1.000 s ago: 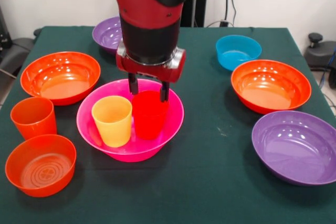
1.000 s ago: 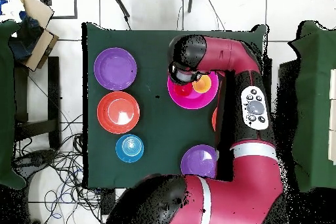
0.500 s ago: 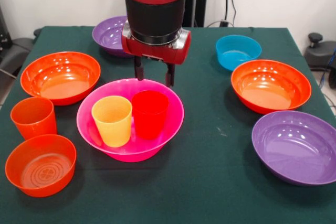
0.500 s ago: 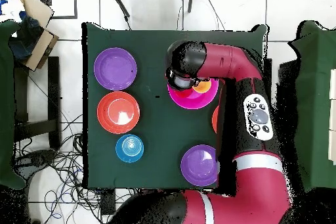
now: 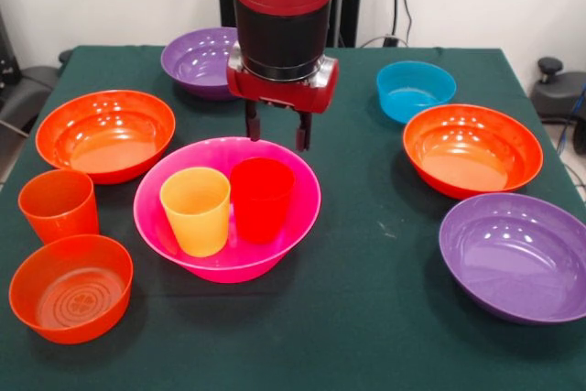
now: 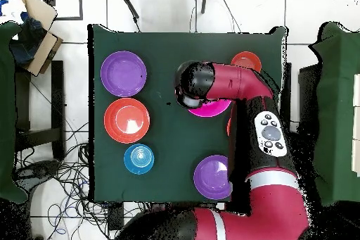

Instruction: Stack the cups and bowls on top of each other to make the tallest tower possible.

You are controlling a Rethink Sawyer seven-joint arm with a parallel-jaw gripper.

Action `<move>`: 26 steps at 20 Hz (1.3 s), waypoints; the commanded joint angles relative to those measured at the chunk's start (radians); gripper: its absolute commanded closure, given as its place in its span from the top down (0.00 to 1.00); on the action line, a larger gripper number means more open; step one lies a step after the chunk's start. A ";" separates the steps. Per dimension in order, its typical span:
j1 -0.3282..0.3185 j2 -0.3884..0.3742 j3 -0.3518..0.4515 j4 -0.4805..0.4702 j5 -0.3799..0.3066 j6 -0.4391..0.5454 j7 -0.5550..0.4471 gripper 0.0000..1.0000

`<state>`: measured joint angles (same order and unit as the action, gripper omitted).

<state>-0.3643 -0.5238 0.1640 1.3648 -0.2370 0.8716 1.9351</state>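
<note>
Front view: the big pink bowl [image 5: 227,211] sits at the centre of the green table [image 5: 366,318], with the yellow cup [image 5: 195,210] and the red cup [image 5: 262,198] standing upright side by side inside it. The hand [image 5: 276,132] hangs just above the bowl's far rim, fingers apart and holding nothing. At the left are a wide orange bowl [image 5: 105,135], the orange cup [image 5: 59,204] and a small orange bowl [image 5: 70,287]. At the right are the blue bowl [image 5: 415,91], another orange bowl [image 5: 472,149] and a purple bowl [image 5: 517,255]. A second purple bowl [image 5: 197,61] lies at the upper centre.
</note>
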 commanded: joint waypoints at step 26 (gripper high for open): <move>-0.023 -0.097 -0.096 0.646 -0.021 -0.588 0.128 1.00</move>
<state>-0.3728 -0.6461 0.0590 1.8196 -0.1929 0.4356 1.9351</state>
